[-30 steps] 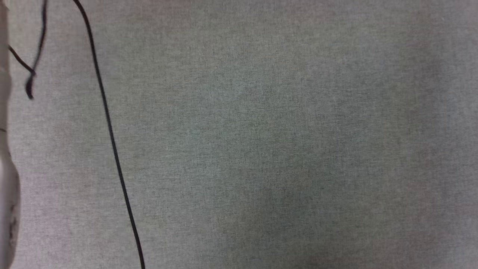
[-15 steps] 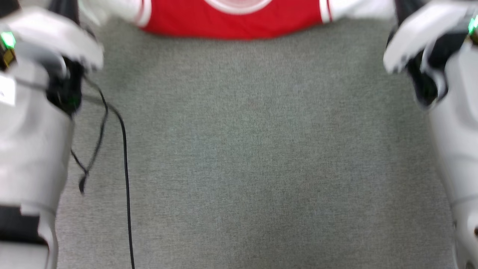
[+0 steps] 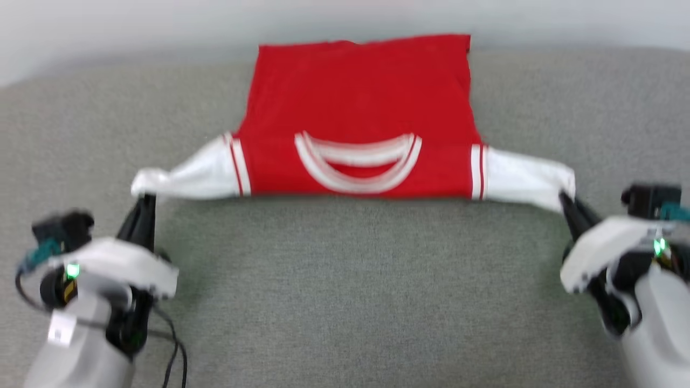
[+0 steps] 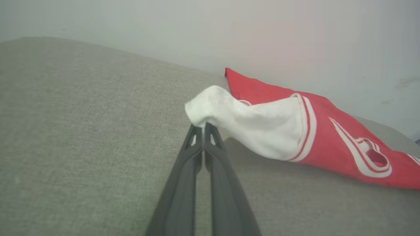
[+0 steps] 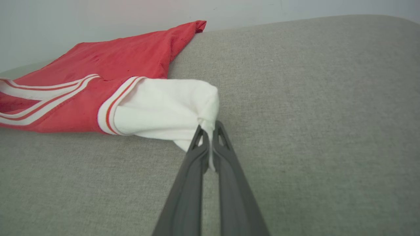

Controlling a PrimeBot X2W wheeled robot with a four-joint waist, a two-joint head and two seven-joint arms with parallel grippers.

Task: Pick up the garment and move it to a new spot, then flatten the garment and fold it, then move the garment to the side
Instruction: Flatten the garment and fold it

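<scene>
far left, low: black cable trailing from the left arm onto grey fabric surface. left gripper: 2 fingers pressed together, clamped on the bunched tip of left sleeve, white, raised a little off the surface in left wrist view. centre: garment spread flat, red body reaching back to the far edge by pale wall. collar trim, white-and-red stripes, at the near edge toward the robot. both sleeves drawn out sideways. right: right sleeve pinched at its end by right gripper, 2 fingers closed on the cloth, sliver of white caught between them in right wrist view.
</scene>
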